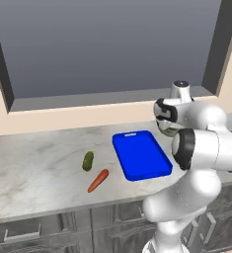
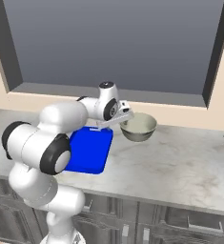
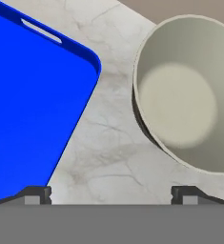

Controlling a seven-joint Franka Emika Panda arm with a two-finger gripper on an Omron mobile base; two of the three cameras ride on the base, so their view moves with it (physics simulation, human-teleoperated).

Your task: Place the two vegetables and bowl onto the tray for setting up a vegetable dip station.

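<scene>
The blue tray (image 1: 142,155) lies on the marble counter with its handle slot at the far end, and nothing is on it. Left of it lie the dark green cucumber (image 1: 88,161) and the orange carrot (image 1: 98,180). The grey-green bowl (image 2: 138,126) stands upright just right of the tray (image 2: 89,152), its pale inside bare. My gripper (image 2: 116,123) hovers open over the strip of counter between the tray and the bowl. In the hand view the tray (image 3: 32,95) lies left and the bowl (image 3: 189,90) right, with the gripper (image 3: 111,195) holding nothing between its fingertips (image 3: 37,194).
A wide window with a dark frame (image 1: 112,99) and a beige sill runs behind the counter. Grey cabinet drawers (image 1: 23,230) sit below the counter's front edge. Bare marble (image 2: 180,167) stretches right of the bowl.
</scene>
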